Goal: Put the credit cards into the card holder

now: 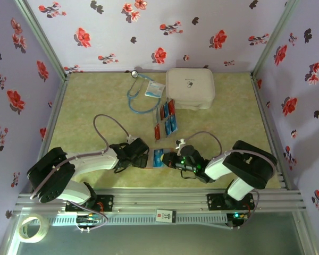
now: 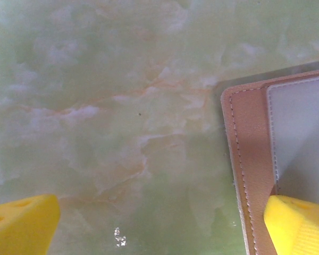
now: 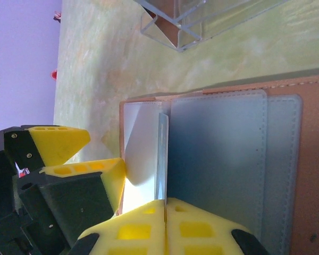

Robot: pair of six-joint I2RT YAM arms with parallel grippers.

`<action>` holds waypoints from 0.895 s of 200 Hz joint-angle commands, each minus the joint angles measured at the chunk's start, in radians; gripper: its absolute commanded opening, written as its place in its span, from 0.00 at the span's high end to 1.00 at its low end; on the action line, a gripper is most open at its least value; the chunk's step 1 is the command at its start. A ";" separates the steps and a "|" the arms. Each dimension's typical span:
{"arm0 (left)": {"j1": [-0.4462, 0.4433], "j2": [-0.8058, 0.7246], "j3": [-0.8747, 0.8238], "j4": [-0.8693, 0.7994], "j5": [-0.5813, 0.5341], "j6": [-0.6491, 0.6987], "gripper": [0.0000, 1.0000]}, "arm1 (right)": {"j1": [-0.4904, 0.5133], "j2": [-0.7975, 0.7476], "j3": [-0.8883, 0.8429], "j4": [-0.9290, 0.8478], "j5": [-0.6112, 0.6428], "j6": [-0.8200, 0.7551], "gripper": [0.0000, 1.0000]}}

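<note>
- Card holder (image 3: 308, 159) lay open, near centre, between the arms.
- Left gripper (image 2: 159, 220), spread wide, touched its edge, likely steadying it.
- Right gripper (image 3: 165, 210) clenched a credit card (image 3: 162, 154) edge-on over a pocket.

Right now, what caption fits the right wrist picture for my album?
Right gripper holds a card edge-on against the open brown card holder.

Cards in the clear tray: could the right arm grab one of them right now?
Probably not yet: the right gripper is shut on a card at the brown pouch. The path to the tray looks free.
</note>
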 commanded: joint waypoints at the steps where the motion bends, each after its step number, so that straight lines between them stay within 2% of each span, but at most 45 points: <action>1: -0.014 0.022 -0.008 -0.023 -0.012 -0.015 0.00 | -0.012 -0.031 0.011 -0.066 0.021 -0.028 0.94; 130: -0.020 0.028 -0.007 -0.022 -0.011 -0.016 0.00 | -0.019 0.024 0.027 -0.025 -0.019 -0.025 0.92; 146: -0.020 0.030 -0.006 -0.021 -0.012 -0.016 0.00 | -0.019 0.011 0.027 -0.044 -0.019 -0.030 0.83; 162: -0.020 0.030 -0.008 -0.021 -0.012 -0.016 0.00 | -0.018 -0.010 0.029 -0.078 -0.017 -0.039 0.67; 179: -0.020 0.031 -0.003 -0.024 -0.012 -0.017 0.00 | -0.019 -0.043 0.039 -0.143 -0.012 -0.054 0.56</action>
